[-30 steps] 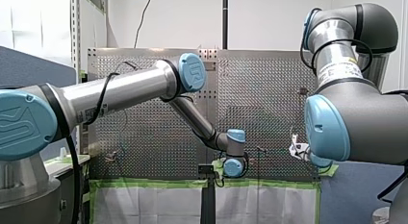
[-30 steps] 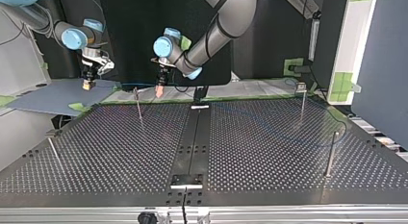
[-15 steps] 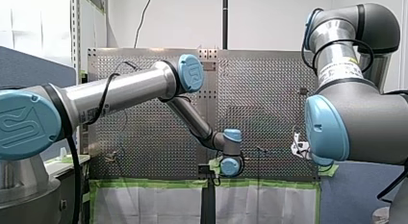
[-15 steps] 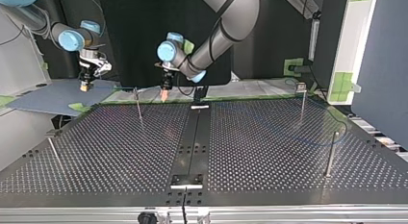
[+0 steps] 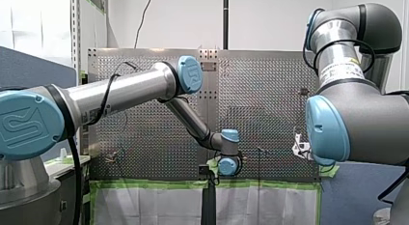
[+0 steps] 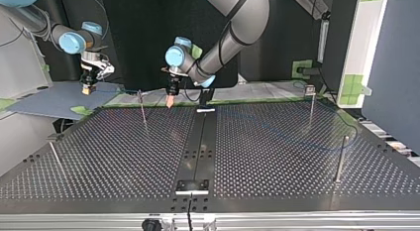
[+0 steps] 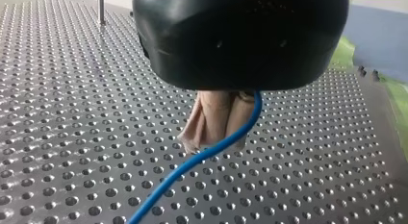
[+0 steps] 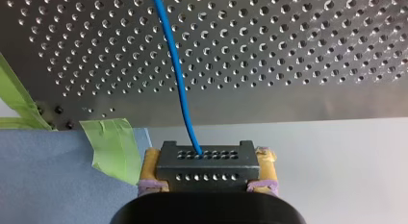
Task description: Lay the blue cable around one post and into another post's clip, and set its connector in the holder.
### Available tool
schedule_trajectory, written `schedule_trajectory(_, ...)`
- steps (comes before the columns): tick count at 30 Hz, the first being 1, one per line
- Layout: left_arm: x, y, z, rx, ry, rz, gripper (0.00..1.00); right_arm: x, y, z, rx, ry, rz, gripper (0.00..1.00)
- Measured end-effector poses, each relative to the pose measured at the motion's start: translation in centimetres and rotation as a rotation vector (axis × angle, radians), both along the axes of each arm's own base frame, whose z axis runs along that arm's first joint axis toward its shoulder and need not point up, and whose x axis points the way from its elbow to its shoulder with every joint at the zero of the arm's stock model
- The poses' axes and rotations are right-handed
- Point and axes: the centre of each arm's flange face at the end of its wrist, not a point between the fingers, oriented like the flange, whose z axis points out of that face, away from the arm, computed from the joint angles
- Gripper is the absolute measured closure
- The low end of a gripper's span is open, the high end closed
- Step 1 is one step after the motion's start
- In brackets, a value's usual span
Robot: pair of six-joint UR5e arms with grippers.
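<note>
As front view shows, left arm (image 5: 190, 119) wrist crept toward table (image 5: 270, 90) midline. Top view: left gripper (image 6: 170, 103) slid along far edge, off post (image 6: 142, 108); right gripper (image 6: 88, 89) beyond far corner. Left wrist view: beige pads (image 7: 211, 118) clamp blue cable (image 7: 192, 161). Right wrist view: connector (image 8: 208, 165) pinched between yellow pads (image 8: 150, 167). Likely tensioning; routing unfinished.

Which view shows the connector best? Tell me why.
The right wrist view: the connector sits close up between my right hand's pads, blue cable plugged in. The top view shows a speck; the others, nothing.
</note>
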Motion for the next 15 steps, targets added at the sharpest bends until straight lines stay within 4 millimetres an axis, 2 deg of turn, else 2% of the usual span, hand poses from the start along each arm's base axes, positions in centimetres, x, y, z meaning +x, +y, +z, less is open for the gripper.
schedule_trajectory(10,-0.1,-0.2,-0.2,0.004,0.007,-0.031,0.97,0.3,-0.1,-0.1,-0.014,0.007,0.020,1.00)
schedule_trajectory(15,-0.2,0.2,-1.3,0.018,0.021,-0.026,0.97,0.1,-0.2,-0.2,-0.016,0.005,0.018,1.00)
